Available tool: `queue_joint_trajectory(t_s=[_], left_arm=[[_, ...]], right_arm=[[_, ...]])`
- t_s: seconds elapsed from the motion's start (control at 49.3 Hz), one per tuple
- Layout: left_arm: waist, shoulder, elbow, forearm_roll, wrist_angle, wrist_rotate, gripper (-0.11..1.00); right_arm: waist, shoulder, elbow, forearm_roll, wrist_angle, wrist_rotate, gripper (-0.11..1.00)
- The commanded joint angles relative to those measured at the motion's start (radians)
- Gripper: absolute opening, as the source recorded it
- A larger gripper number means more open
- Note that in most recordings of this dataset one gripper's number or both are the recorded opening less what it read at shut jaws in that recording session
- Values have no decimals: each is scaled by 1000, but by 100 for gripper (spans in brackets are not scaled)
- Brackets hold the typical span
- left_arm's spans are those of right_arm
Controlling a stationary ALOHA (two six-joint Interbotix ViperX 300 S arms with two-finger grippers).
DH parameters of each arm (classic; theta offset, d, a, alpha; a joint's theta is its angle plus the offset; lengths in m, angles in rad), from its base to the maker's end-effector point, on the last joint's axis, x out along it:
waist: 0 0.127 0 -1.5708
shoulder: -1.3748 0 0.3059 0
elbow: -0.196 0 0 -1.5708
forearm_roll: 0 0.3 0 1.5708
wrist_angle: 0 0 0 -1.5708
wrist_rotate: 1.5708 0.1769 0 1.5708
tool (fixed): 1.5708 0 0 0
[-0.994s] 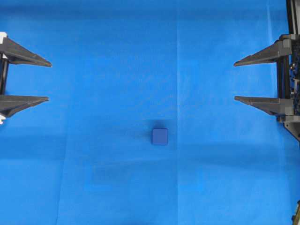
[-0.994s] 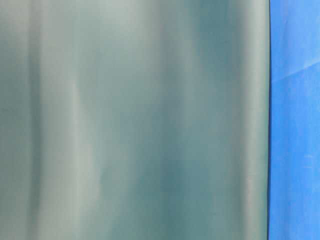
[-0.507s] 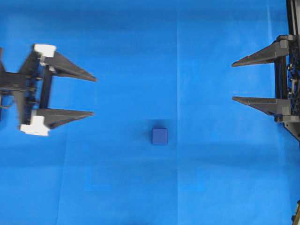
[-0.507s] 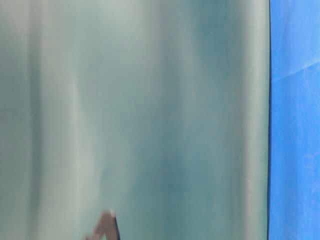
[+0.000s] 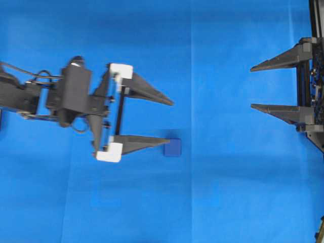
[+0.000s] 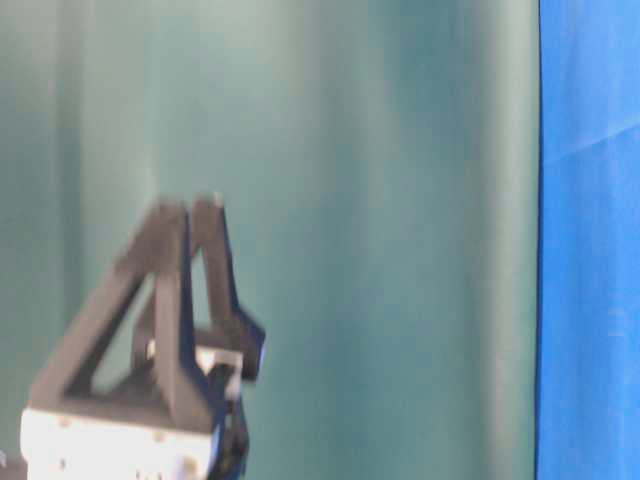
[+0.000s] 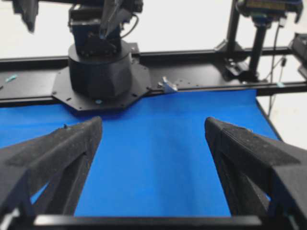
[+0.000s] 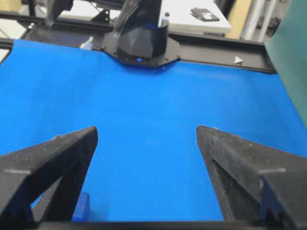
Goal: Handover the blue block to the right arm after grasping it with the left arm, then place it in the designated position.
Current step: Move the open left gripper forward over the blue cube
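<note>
The blue block (image 5: 172, 147) lies on the blue cloth near the middle of the overhead view. My left gripper (image 5: 171, 122), with white brackets, is open and its span lies mostly above the block in that view. Its lower fingertip (image 5: 167, 141) overlaps the block's upper left corner. It shows blurred in the table-level view (image 6: 190, 208). In the left wrist view the gripper (image 7: 153, 125) is open with only cloth between the fingers; the block is hidden. My right gripper (image 5: 252, 88) is open and empty at the right edge. In the right wrist view (image 8: 146, 132) the block (image 8: 81, 207) peeks out beside the left finger.
The right arm's black base (image 7: 100, 67) stands at the cloth's far end in the left wrist view. The left arm's base (image 8: 141, 36) stands at the far end in the right wrist view. A green backdrop (image 6: 400, 240) fills the table-level view.
My left arm has swept rightward from the left edge to beside the block, staying open. The block and the right gripper have not moved.
</note>
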Motion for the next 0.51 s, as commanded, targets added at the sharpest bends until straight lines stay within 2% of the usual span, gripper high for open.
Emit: queue_joint_trajectory(t_s=[0.0,0.243,0.487], left_arm=[[-3,31,-72,2,6,2,92],[-5,95,-163,2,63,0,92],[-5,101,-176,3,103,-6,92]], right_arm=[[-2,9,-26,3,-12,3,96],[-2,9,-26,3,-12,3,96],[-5,9,-28,3,-9,3,96]])
